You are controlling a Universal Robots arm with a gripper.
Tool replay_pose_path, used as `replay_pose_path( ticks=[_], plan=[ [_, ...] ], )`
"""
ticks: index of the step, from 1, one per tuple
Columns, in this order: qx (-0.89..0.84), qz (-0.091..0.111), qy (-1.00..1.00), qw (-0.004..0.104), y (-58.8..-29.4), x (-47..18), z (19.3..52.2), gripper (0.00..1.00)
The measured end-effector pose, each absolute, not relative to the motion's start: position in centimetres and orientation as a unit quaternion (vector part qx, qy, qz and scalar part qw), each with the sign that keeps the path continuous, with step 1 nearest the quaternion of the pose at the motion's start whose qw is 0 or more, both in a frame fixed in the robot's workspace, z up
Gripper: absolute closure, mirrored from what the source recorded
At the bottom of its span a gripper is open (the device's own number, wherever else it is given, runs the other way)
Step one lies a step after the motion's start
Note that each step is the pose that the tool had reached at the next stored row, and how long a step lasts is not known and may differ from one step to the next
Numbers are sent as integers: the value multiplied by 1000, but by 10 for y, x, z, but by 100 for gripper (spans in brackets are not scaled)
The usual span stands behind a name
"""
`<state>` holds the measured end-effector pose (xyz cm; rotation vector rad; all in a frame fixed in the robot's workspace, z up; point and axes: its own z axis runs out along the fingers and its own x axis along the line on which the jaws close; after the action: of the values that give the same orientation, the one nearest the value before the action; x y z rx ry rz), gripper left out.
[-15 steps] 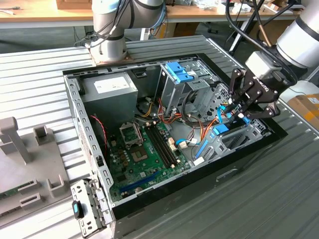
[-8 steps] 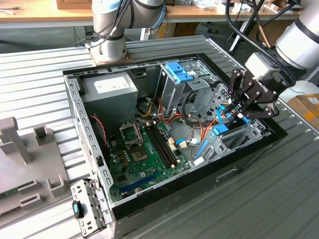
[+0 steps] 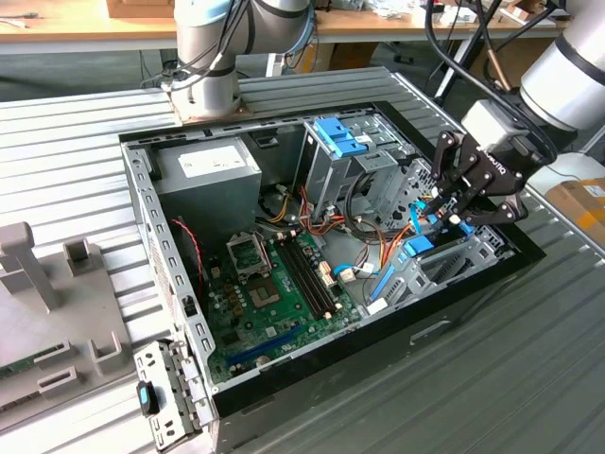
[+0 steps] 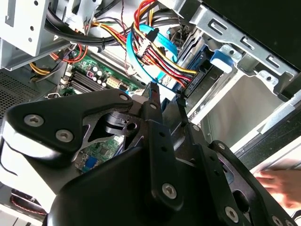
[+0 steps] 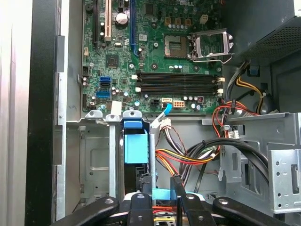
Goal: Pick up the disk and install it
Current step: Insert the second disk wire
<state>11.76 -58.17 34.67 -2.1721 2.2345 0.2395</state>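
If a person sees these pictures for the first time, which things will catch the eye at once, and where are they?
First comes the open computer case in the middle of the exterior view, with its green motherboard lying flat inside. Next is the black gripper at the exterior view's right, down among the red and yellow cables at the drive bay. There the disk shows its bright blue rails in the first wrist view.

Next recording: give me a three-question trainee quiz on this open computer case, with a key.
1. True or false: the gripper is at the drive bay, at the exterior view's right.
2. The power-supply box sits: A) in the case's far corner, exterior view's left; B) beside the gripper; C) outside the case.
3. The latch atop the tall metal cage is coloured ____.
Key: 1 true; 2 A; 3 blue.
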Motion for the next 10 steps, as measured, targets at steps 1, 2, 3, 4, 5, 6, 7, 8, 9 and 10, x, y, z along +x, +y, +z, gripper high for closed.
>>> replay_pose_path(
  ticks=[1, 2, 3, 4, 5, 6, 7, 8, 9, 10],
  plan=[
    [-695, 77, 715, 8, -582, 118, 346, 70],
    [-695, 77, 715, 8, -582, 118, 346, 70],
    [-695, 77, 715, 8, -582, 118, 346, 70],
    [-695, 77, 715, 8, -582, 118, 346, 70],
    [-695, 77, 715, 8, -582, 118, 346, 70],
    [-695, 77, 715, 8, -582, 118, 351, 70],
    [-695, 77, 715, 8, -582, 118, 353, 70],
    [-695, 77, 715, 8, -582, 118, 355, 70],
    [-695, 77, 715, 8, -582, 118, 356, 70],
    [-695, 77, 715, 9, -582, 117, 356, 70]
  ],
)
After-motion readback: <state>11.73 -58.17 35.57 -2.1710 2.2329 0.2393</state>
